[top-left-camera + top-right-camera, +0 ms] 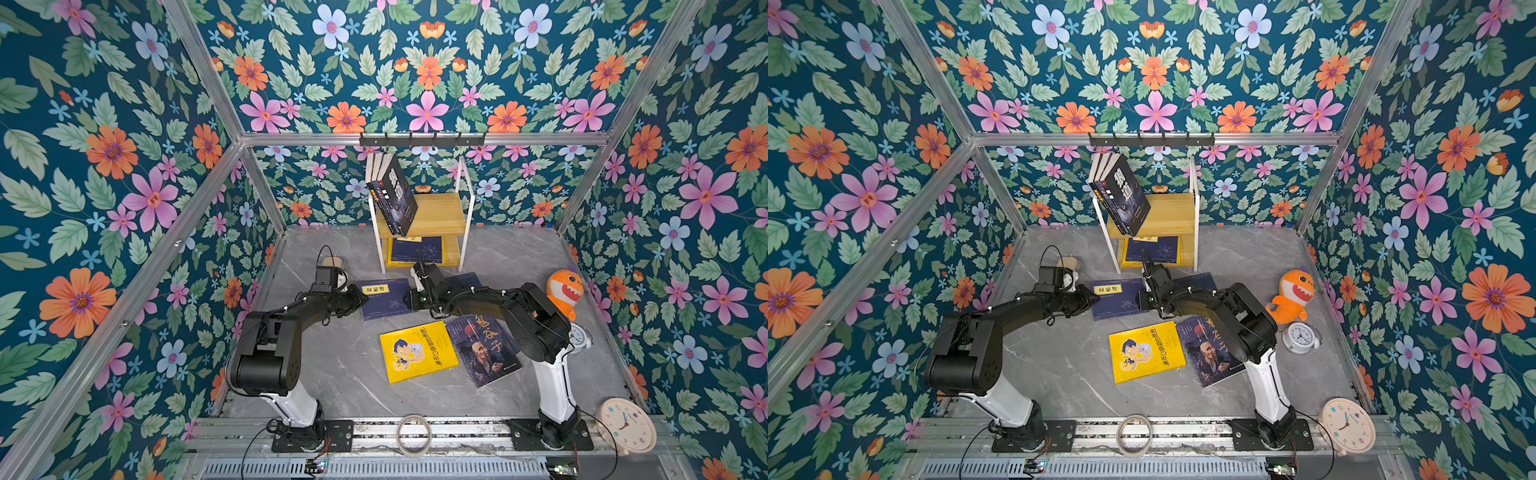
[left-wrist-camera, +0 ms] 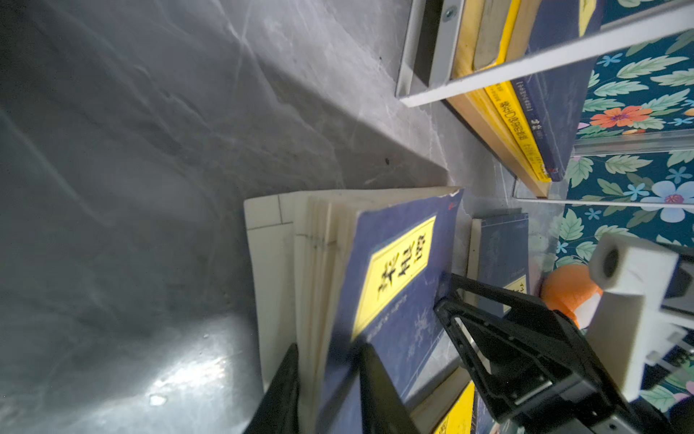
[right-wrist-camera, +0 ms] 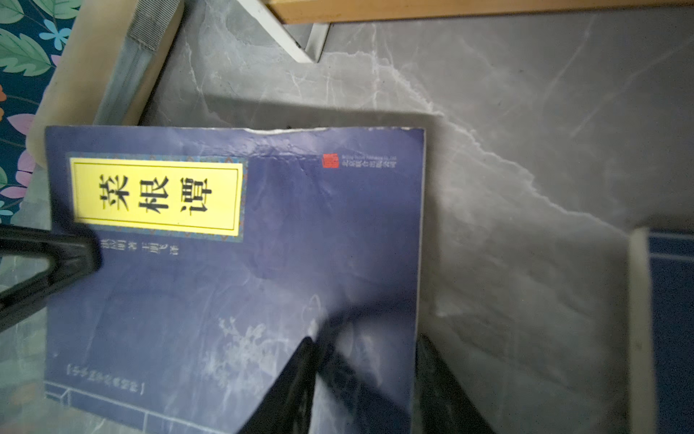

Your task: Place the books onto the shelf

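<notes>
Left wrist view: left claw (image 2: 328,375) clamps the navy book (image 2: 394,285); right claw (image 3: 366,375) grips its opposite edge.

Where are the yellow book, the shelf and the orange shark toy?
yellow book (image 1: 417,351), a top view, middle of its cover.
shelf (image 1: 440,214), a top view, bare part of its upper wooden board.
orange shark toy (image 1: 1292,293), a top view, its face.
</notes>
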Robot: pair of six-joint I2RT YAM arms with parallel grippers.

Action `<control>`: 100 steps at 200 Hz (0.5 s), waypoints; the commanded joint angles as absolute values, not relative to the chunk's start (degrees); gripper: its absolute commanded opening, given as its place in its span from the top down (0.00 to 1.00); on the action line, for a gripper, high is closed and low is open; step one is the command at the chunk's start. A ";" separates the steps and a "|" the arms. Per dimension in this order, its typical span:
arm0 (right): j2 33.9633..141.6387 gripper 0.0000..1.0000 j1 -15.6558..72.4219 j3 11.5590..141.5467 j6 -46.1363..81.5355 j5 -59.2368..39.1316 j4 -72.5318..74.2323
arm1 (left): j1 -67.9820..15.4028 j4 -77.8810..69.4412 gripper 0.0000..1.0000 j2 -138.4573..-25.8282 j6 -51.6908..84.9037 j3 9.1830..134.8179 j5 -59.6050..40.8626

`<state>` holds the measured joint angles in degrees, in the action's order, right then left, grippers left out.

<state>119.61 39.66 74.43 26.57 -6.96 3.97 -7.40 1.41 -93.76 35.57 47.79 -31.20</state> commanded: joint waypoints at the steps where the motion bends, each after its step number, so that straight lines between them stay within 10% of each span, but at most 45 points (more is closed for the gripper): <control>1: 118.50 0.56 39.95 72.92 27.15 -7.17 -0.36 | -7.56 1.40 0.78 -92.24 35.00 47.77 -31.65; 51: 112.80 0.56 40.47 67.98 26.11 -4.71 2.10 | -7.69 1.13 1.00 -88.76 34.45 45.90 -32.73; 100: 104.80 0.54 42.99 60.41 19.87 1.16 5.57 | -8.43 1.50 1.00 -85.92 34.96 44.57 -33.92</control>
